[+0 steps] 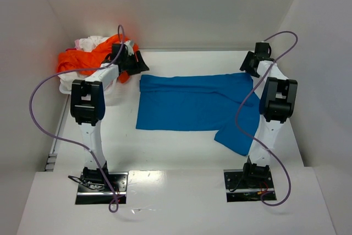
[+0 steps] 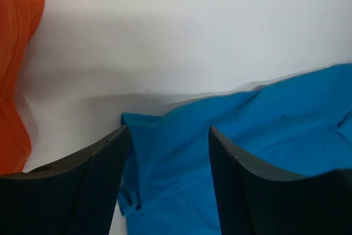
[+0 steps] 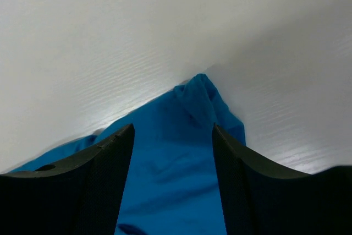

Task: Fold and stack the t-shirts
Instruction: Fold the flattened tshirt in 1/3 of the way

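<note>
A bright blue t-shirt [image 1: 192, 103] lies folded over on the table's middle, with one sleeve trailing toward the near right. My left gripper [image 1: 137, 64] hovers open just above its far left corner [image 2: 165, 152], the cloth lying free below the fingers. My right gripper [image 1: 248, 65] hangs open over the far right corner [image 3: 181, 152], also holding nothing. An orange t-shirt [image 1: 82, 59] and a white one [image 1: 91, 42] sit bunched in a pile at the far left.
The pile rests in a white basket [image 1: 69, 87] against the left wall. White walls close in the table on the left, back and right. Purple cables [image 1: 38, 94] loop from both arms.
</note>
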Tool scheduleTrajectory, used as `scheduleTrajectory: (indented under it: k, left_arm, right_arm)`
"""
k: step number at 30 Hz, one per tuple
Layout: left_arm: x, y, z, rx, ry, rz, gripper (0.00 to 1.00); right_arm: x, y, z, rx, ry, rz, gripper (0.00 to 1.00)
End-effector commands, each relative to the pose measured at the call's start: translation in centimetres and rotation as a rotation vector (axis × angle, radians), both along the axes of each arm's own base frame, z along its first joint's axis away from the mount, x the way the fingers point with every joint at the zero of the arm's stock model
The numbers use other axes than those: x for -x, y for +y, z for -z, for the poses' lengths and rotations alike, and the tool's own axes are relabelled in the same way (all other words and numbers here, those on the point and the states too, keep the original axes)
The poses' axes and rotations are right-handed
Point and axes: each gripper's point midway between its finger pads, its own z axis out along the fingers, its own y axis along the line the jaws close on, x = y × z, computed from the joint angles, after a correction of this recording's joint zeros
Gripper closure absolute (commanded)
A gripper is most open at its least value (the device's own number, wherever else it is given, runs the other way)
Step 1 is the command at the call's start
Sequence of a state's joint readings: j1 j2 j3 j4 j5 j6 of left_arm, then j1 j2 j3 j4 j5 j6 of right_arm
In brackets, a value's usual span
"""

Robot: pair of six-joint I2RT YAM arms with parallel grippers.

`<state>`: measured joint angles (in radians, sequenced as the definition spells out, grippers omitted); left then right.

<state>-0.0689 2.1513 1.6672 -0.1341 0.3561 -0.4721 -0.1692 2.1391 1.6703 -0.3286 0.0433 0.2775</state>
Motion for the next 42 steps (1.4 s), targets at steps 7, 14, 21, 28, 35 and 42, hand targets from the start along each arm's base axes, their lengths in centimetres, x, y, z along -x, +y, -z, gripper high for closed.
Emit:
scheduleTrajectory:
  k: [7, 14, 21, 28, 35, 42]
  left_arm:
    - [1.3, -0.6, 1.6, -0.065, 0.062, 0.013, 0.34]
    - [3.3, -1.3, 4.1, -0.154, 0.140, -0.002, 0.37]
    - [3.9, 0.2, 5.2, -0.218, 0.167, -0.059, 0.49]
    - [2.9, -0.4, 5.3, -0.182, 0.137, -0.064, 0.70]
    - [0.6, 0.2, 4.4, -0.173, 0.038, -0.144, 0.75]
    - [-0.6, 1.0, 5.2, -0.165, 0.006, -0.236, 0.71]
  right_arm:
    - [-1.6, -1.8, -0.7, 0.064, -0.005, 0.020, 0.35]
    - [-1.4, -2.3, 0.3, 0.089, 0.019, 0.034, 0.35]
    - [-1.2, -2.3, 1.0, 0.086, 0.039, 0.033, 0.38]
    - [-1.0, -2.3, 2.1, 0.089, 0.061, 0.026, 0.54]
    - [-0.9, -2.4, 3.1, 0.092, 0.080, 0.031, 0.54]
    - [-1.2, -2.7, 3.2, 0.106, 0.074, 0.031, 0.54]
